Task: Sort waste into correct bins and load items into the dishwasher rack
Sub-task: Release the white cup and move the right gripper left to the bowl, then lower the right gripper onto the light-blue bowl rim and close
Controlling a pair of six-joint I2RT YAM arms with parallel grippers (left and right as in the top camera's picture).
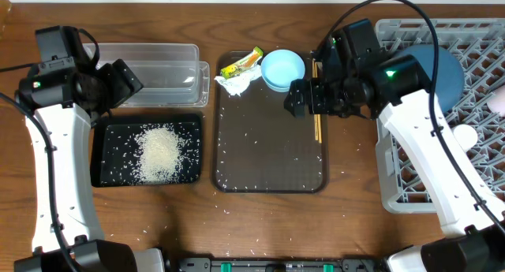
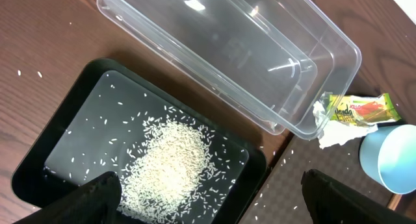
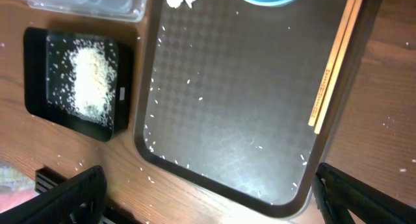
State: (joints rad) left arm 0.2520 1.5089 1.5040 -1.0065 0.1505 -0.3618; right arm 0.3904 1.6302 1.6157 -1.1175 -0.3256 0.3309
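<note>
Wooden table (image 1: pixel 355 217); left fingers (image 2: pixel 97 197) and right fingers (image 3: pixel 71 197) wide apart, empty.

Serving tray (image 1: pixel 268 146) middle is open to me. Chopsticks (image 1: pixel 318 130) line its right edge; bowl (image 1: pixel 282 67), wrapper (image 1: pixel 243 63) and paper scrap (image 1: pixel 235 84) crowd the far end.

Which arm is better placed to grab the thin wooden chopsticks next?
Right. The open right gripper hangs beside the thin wooden chopsticks, next to the grey lattice rack. The left gripper is across the dark brown tray.
</note>
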